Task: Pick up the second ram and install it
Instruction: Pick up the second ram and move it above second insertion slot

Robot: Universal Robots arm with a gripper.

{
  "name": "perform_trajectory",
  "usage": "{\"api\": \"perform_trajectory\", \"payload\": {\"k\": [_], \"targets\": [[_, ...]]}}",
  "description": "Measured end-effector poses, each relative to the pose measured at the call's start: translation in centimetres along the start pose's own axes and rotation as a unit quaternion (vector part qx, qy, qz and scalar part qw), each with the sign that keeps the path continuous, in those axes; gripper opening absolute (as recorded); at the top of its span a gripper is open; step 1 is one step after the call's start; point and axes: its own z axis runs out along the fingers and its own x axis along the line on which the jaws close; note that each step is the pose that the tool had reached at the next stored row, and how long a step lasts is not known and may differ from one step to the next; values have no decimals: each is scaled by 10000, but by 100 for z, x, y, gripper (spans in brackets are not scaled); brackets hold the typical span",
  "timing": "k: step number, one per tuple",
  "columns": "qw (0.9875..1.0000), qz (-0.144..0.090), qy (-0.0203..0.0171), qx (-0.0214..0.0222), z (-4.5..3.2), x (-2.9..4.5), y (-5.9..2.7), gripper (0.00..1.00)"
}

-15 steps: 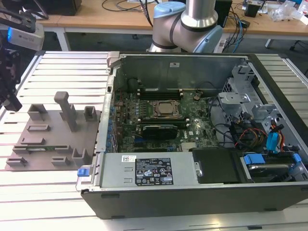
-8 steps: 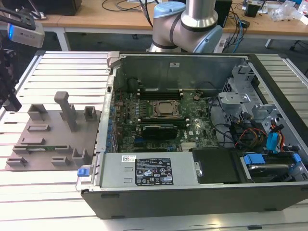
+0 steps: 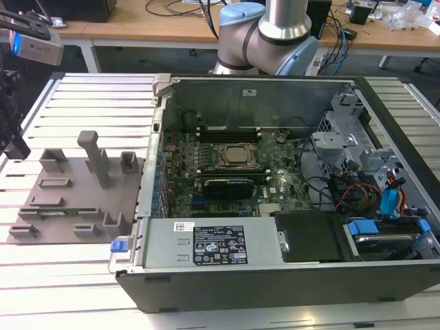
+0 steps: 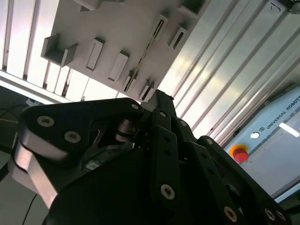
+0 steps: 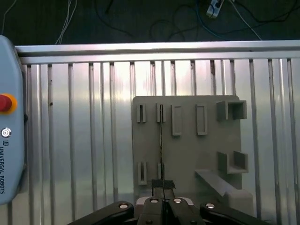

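Note:
The second ram (image 5: 161,140) stands on edge as a thin dark-green line in the slots of the grey holder plate (image 5: 187,154); in the second wrist view the ram (image 4: 143,56) runs across the same plate (image 4: 117,33). My gripper (image 5: 163,183) hangs above the plate, in line with the ram's length, with its two black fingertips pressed together and nothing between them. In the exterior view the gripper (image 3: 12,137) is at the far left, well above the plate (image 3: 69,199). The open computer case (image 3: 275,275) holds the green motherboard (image 3: 275,185) with its CPU socket (image 3: 234,157).
The plate carries several grey holder blocks and a tall post (image 3: 96,158). Everything rests on a ribbed aluminium table (image 3: 82,103). A pendant with a red stop button (image 5: 5,102) lies on the table. Drive bays and cables (image 3: 371,185) fill the case's right side.

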Motion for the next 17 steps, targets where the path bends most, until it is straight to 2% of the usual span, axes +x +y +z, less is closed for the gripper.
{"api": "perform_trajectory", "payload": {"k": [4,6,7,8,11,13,17], "targets": [[10000,-8,1,0,0,0,0,10],[10000,-13,0,0,0,0,0,23],[10000,-16,1,0,0,0,0,23],[10000,-20,1,-1,0,0,0,30],[10000,-24,1,0,18,0,-1,30],[10000,-24,1,0,81,2,-4,30],[10000,-24,2,-1,128,3,-6,30]]}}
